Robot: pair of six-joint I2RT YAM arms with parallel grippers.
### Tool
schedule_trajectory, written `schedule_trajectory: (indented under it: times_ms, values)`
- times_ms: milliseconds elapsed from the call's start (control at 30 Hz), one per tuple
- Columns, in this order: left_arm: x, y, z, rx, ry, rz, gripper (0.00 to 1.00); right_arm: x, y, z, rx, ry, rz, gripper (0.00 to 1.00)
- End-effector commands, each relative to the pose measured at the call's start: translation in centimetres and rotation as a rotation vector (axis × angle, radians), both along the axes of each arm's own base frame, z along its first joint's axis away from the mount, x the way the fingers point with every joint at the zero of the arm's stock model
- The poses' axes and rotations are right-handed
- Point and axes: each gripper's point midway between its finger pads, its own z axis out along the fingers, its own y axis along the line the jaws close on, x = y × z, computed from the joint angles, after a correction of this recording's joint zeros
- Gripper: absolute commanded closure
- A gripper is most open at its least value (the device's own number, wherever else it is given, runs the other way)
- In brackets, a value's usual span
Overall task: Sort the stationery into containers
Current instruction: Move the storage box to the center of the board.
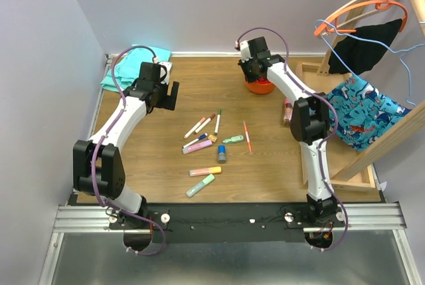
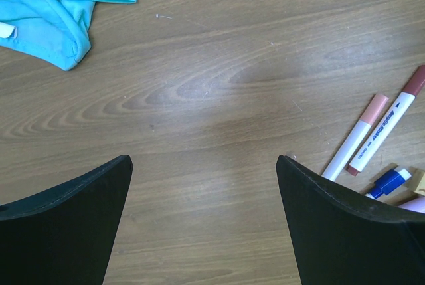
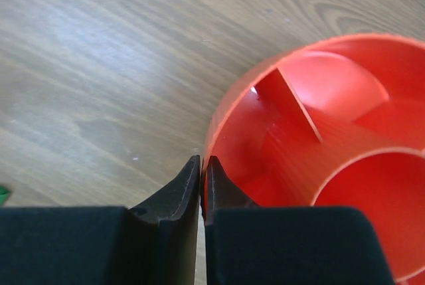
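Left arm and right arm: white links, black joint housings, purple cable along each; left hand, right hand matte black.

Glossy, seemingly plastic organiser; woodgrain table.

My wooden tabletop carries: teal cloth far-left corner, markers & highlighters scattered mid, orange-red organiser far centre, wooden tray right edge.
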Motion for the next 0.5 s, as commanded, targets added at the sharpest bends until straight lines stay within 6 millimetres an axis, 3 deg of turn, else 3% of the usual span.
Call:
schedule_trajectory:
  times_ms: [0,267,467]
  values:
    - [-0.9,0.1,0.2,0.006,-0.014,-0.009,0.01,-3.1,5.2,2.0,0.012,0.012,0.148,0.85]
    - [-2.0,1.1,-0.1,0.026,-0.014,0.006,0.01,-7.8,11.2,2.0,0.048,0.067,0.297,0.85]
    - [-3.2,2.0,-0.4,0.026,-0.008,0.025,0.01,-9.9,14.9,4.0,0.137,0.064,0.411,0.85]
